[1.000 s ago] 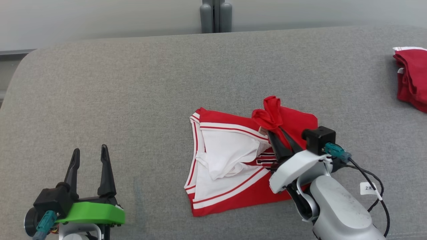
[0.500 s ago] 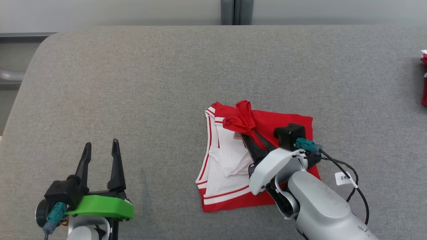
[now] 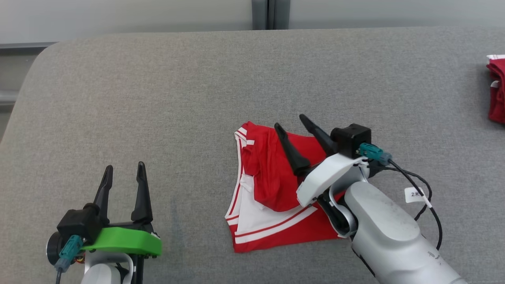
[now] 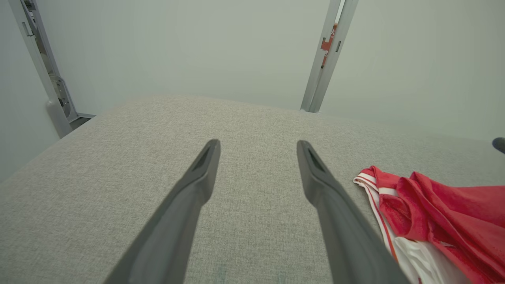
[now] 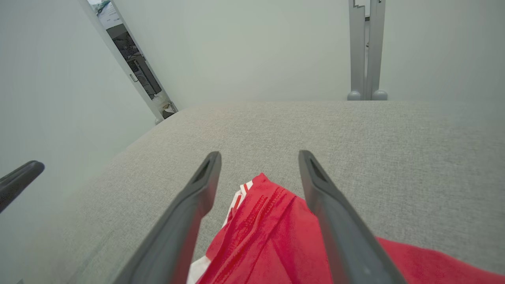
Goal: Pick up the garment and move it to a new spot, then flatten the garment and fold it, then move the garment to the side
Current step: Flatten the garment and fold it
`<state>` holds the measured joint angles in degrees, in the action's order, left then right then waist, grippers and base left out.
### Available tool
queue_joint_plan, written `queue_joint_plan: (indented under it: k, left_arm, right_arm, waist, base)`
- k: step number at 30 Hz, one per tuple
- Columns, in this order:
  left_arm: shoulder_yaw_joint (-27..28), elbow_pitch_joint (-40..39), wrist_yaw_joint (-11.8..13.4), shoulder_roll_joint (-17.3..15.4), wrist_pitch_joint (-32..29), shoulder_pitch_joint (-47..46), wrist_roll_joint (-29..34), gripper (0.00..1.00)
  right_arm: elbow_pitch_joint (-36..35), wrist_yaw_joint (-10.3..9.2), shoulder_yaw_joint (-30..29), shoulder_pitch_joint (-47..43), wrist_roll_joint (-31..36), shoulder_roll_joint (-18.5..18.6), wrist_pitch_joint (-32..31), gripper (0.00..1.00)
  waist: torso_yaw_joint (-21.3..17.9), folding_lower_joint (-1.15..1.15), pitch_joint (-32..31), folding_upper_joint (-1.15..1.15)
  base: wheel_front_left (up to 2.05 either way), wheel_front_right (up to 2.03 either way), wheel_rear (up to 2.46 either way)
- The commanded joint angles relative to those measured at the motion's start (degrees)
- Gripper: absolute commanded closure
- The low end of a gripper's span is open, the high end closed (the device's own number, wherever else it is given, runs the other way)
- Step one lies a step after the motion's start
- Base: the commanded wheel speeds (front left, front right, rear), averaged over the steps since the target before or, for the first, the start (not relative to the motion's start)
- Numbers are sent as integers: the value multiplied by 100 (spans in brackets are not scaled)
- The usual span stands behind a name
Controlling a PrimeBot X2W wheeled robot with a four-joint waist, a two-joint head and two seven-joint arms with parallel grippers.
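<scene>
Fingers (image 3: 292, 154) of the right gripper (image 3: 290, 121) stand apart over the garment (image 3: 268, 177), and its folded flap lies rumpled; the left gripper (image 3: 124, 165) idles, fingers apart.

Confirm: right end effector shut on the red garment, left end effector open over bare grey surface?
No: the right end effector is open above the red garment, gripping nothing; right wrist view shows it. Left end effector: correct.

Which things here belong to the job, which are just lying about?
In the job: red-and-white jersey garment, partly folded; open right gripper above it; open left gripper.
Lying about: second red cloth at the right edge of the grey fabric table; grey metal post behind.
</scene>
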<state>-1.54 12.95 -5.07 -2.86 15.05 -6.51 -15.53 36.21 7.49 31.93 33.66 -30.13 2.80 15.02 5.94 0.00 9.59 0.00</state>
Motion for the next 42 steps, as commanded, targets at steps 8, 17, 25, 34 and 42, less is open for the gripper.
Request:
queue_joint_plan:
  k: [8,17,25,34,42]
  left_arm:
    - [110,-39,-42,-10,14,93,67,0]
    - [154,-64,-50,-10,14,209,140,0]
    - [201,-34,-68,-10,14,289,168,0]
    - [24,-10,-105,-10,14,291,270,0]
    - [-949,201,-204,-10,14,91,413,0]
  right_arm:
    - [-1095,0,-1349,-782,923,359,16,0]
    - [-2030,0,-2369,-1809,1335,690,17,0]
    - [-2582,0,-2870,-2760,1479,461,17,0]
    - [-2749,0,-2906,-2995,1634,305,17,0]
    - [-2720,0,-2837,-2929,1727,291,17,0]
  waist:
    - [-252,0,-167,0]
    - [-463,0,-263,0]
    - [-542,0,-370,0]
    - [-609,0,-413,0]
    - [-589,0,-434,0]
  base:
    - [0,0,0]
    - [0,0,0]
    - [0,0,0]
    - [0,0,0]
    - [0,0,0]
